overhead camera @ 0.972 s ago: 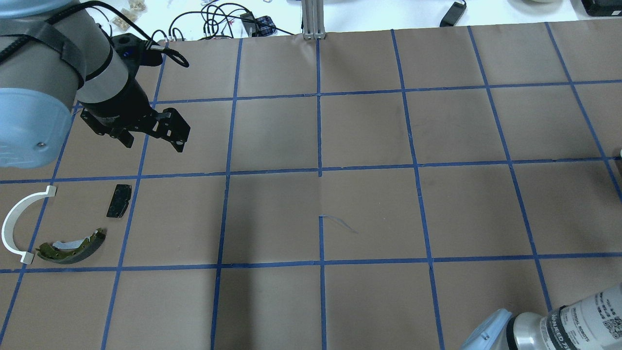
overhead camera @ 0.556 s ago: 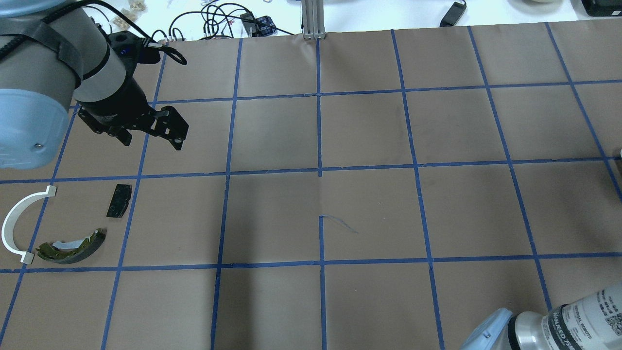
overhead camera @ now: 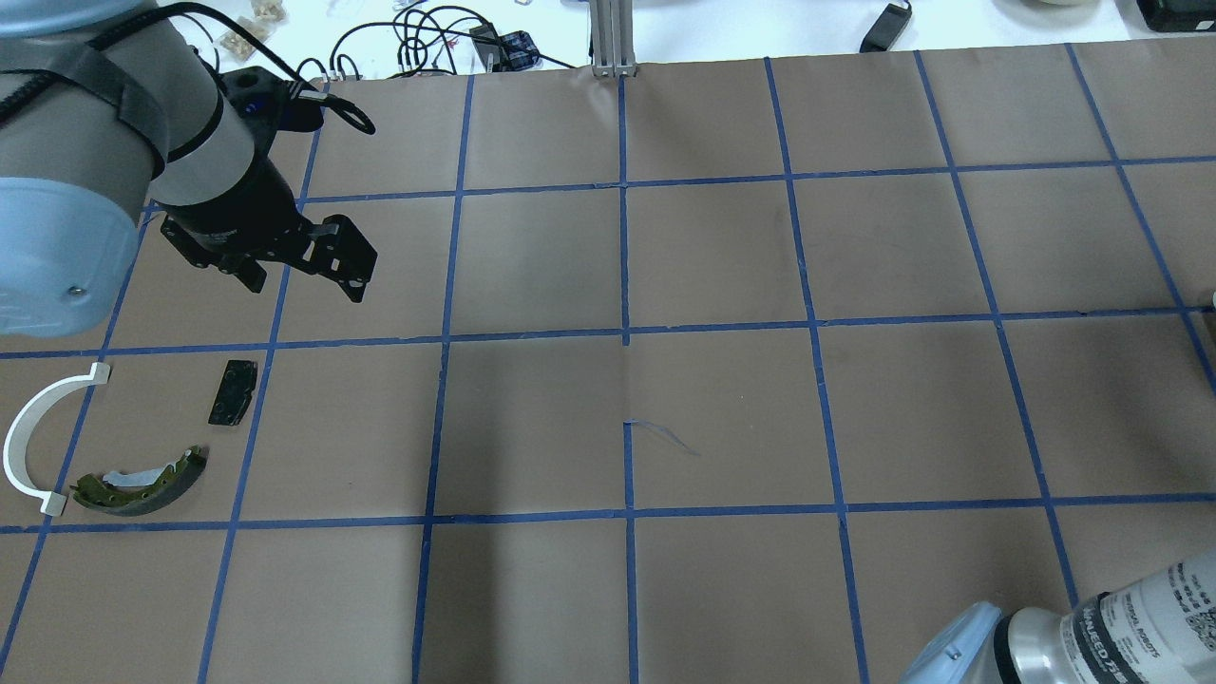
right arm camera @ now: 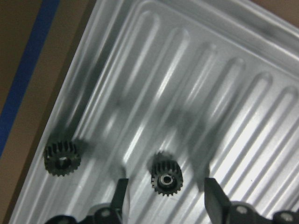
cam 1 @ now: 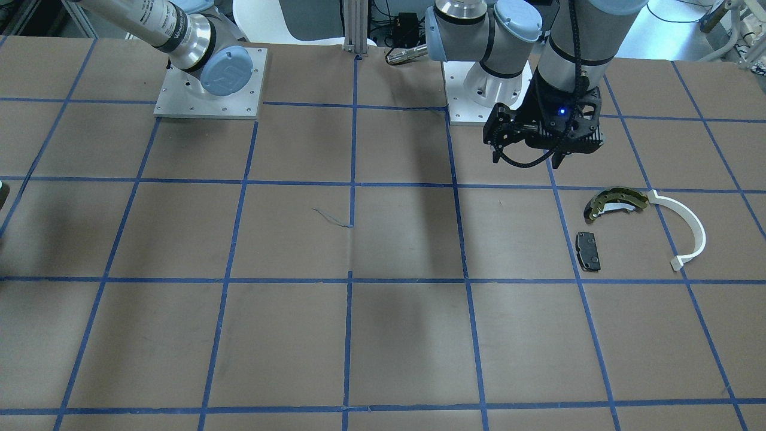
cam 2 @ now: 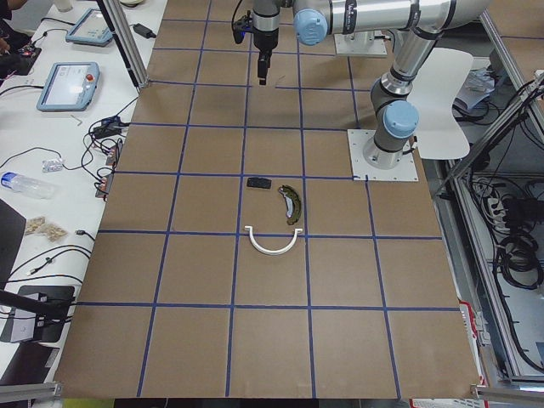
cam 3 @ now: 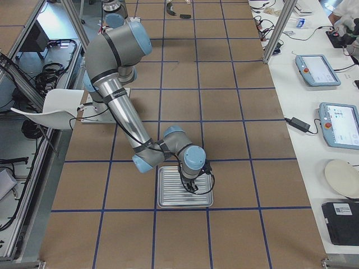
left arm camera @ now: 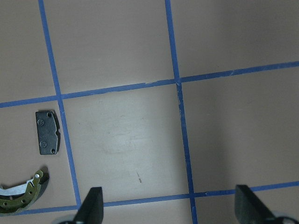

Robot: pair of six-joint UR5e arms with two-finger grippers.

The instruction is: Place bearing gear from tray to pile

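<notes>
Two small dark bearing gears lie in the ribbed metal tray (right arm camera: 219, 84). One gear (right arm camera: 165, 178) lies between my right gripper's open fingers; the other (right arm camera: 62, 159) is to its left. My right gripper (right arm camera: 166, 198) hangs low over the tray (cam 3: 185, 196). The pile lies on the table at the other end: an olive-gold brake shoe (overhead camera: 142, 483), a white arc (overhead camera: 38, 437) and a black pad (overhead camera: 233, 391). My left gripper (overhead camera: 304, 283) is open and empty, above the table just beyond the pad (left arm camera: 47, 132).
Brown paper with a blue tape grid covers the table (overhead camera: 722, 408). Cables (overhead camera: 427, 43) and an aluminium post (overhead camera: 613, 38) stand at the far edge. The arms' base plates (cam 1: 209, 84) sit on the robot's side. Tablets (cam 3: 320, 70) lie on a side bench.
My left gripper has barely moved; it stays open. The pile has not moved.
</notes>
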